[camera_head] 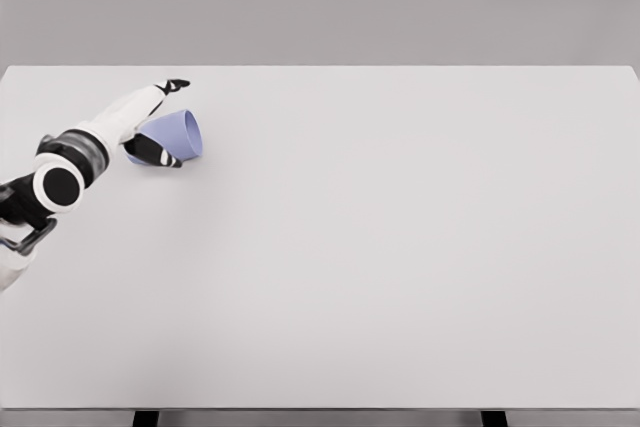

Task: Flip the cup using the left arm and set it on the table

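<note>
We note the pale blue-violet, tapered plastic cup (178, 135) at the far left of the wide white matte tabletop (400, 247), close to its back edge. The cup is tipped on its side, its wider open rim facing right and slightly toward us, its narrower base hidden behind the hand. We see the left hand (155, 132), white with black fingertips, open around the cup: dark fingers (160, 155) curl under its lower wall, while one black-tipped digit (176, 84) points out above it. We cannot tell whether the cup touches the table. The white left arm (80, 162) enters from the lower-left edge.
</note>
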You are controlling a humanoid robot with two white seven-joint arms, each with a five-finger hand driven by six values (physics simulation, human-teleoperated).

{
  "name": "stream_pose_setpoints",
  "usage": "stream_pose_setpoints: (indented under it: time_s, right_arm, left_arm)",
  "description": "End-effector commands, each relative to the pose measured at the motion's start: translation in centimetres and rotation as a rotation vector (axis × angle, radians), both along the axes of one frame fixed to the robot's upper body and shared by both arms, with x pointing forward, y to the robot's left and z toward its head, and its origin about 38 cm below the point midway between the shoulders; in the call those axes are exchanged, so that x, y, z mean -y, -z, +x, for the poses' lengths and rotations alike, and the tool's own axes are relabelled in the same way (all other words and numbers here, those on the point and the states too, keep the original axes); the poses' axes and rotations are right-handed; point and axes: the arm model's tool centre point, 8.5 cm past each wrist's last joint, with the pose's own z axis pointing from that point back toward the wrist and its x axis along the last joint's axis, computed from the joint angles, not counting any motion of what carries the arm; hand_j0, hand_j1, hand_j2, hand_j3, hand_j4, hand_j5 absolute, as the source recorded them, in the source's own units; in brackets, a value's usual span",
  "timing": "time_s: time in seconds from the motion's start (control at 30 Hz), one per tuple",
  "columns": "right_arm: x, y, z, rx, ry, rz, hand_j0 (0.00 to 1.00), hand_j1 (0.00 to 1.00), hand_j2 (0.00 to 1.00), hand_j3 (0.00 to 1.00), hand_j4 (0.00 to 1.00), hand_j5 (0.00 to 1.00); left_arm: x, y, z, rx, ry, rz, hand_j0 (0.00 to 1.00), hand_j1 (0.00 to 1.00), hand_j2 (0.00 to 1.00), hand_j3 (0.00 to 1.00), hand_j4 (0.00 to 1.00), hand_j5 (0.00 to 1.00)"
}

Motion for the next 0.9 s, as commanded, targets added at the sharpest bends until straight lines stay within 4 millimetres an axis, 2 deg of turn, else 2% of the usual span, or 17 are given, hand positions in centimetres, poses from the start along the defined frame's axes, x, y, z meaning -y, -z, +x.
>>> stream_pose_setpoints:
  time_s: [0.0,0.33,0.53,0.87]
  right_arm:
    - [0.0,0.0,0.0,0.0,0.0,0.0,1.0,1.0,1.0,1.0,1.0,1.0]
    - [0.0,0.0,0.0,0.0,0.0,0.0,1.0,1.0,1.0,1.0,1.0,1.0]
    - [0.0,0.0,0.0,0.0,0.0,0.0,1.0,1.0,1.0,1.0,1.0,1.0]
    - [0.0,0.0,0.0,0.0,0.0,0.0,1.0,1.0,1.0,1.0,1.0,1.0]
  left_arm:
    - [0.2,0.2,0.0,0.005,-0.002,0.006,1.0,1.0,1.0,1.0,1.0,1.0]
    - [0.4,0.6,-0.1,0.023,0.004,0.049,1.0,1.0,1.0,1.0,1.0,1.0]
    - [0.0,1.4,0.0,0.034,-0.004,0.109,1.0,1.0,1.0,1.0,1.0,1.0]
    - [0.0,2.5,0.7,0.01,-0.025,0.109,1.0,1.0,1.0,1.0,1.0,1.0]
